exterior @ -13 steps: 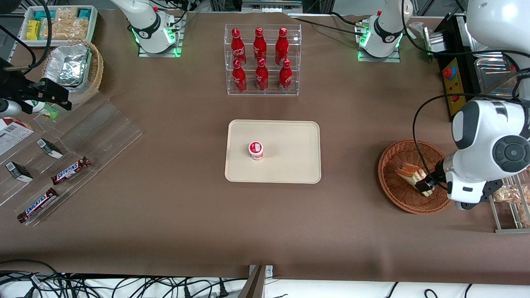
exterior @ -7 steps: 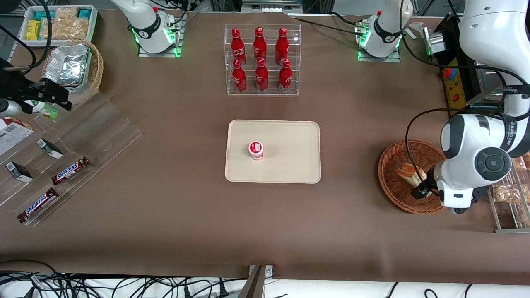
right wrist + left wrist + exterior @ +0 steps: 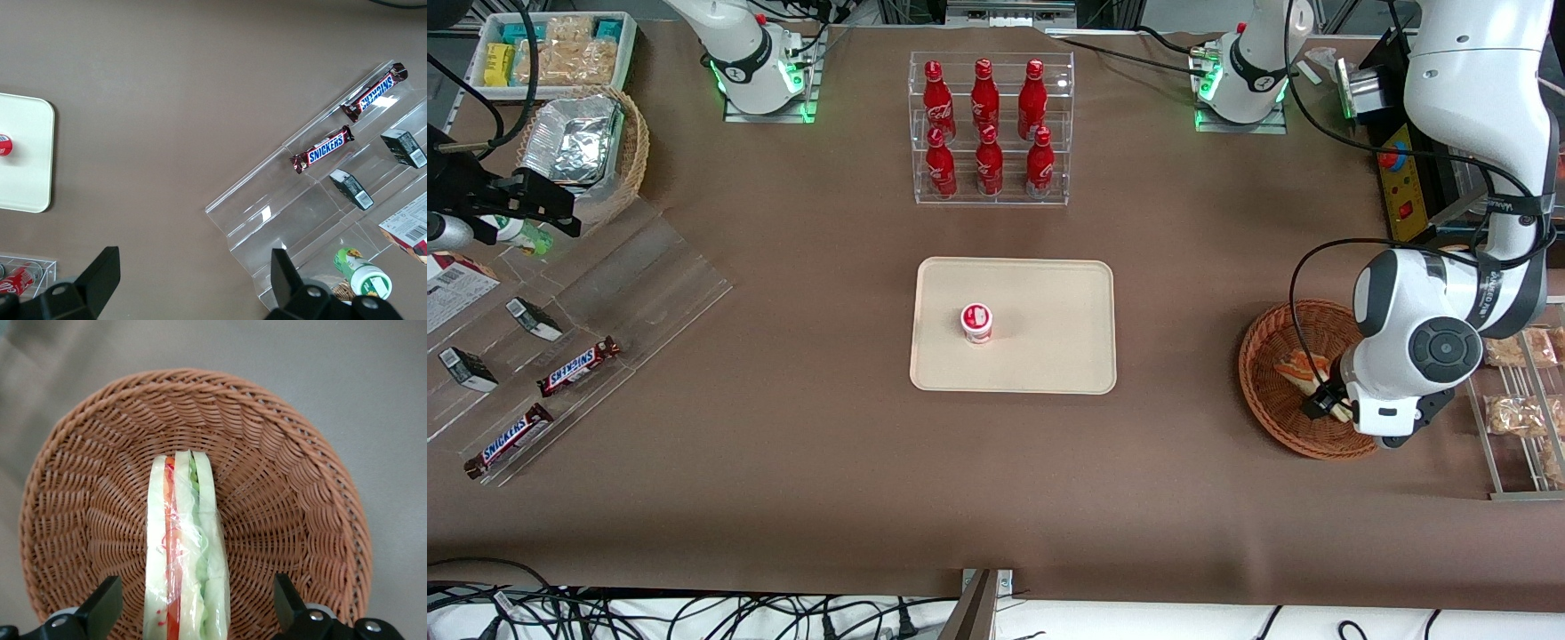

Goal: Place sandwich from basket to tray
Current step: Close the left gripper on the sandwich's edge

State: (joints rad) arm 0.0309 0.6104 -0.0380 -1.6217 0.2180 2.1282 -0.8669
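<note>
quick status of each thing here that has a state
sandwich: wrapped, on edge in the basket, not gripped
basket: holds the sandwich
tray: holds only a small red-lidded cup, upright
end effector: open, fingers straddling the sandwich

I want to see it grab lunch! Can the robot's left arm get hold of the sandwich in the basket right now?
Probably yes. The gripper hangs open over the basket, a finger on each side of the sandwich, and nothing else lies in between.
</note>
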